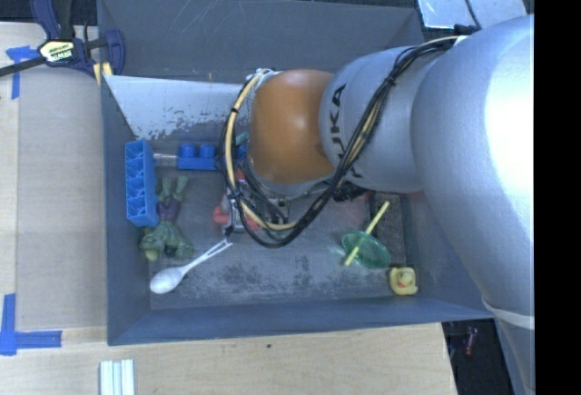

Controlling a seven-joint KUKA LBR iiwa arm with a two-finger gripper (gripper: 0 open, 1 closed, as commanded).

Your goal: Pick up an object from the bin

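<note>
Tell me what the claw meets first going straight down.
Likely the small red object right beside the claw, mid-bin; otherwise the floor of the grey metal bin. Depth is unclear from above.

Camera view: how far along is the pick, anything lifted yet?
Done: the arm is down in the bin. In hand: the gripper sits mid-bin beside a small red thing; whether it grips is hidden. The blue tray, blue block, green toy and white spoon lie on the floor. Left: grasp, lift out.
</note>
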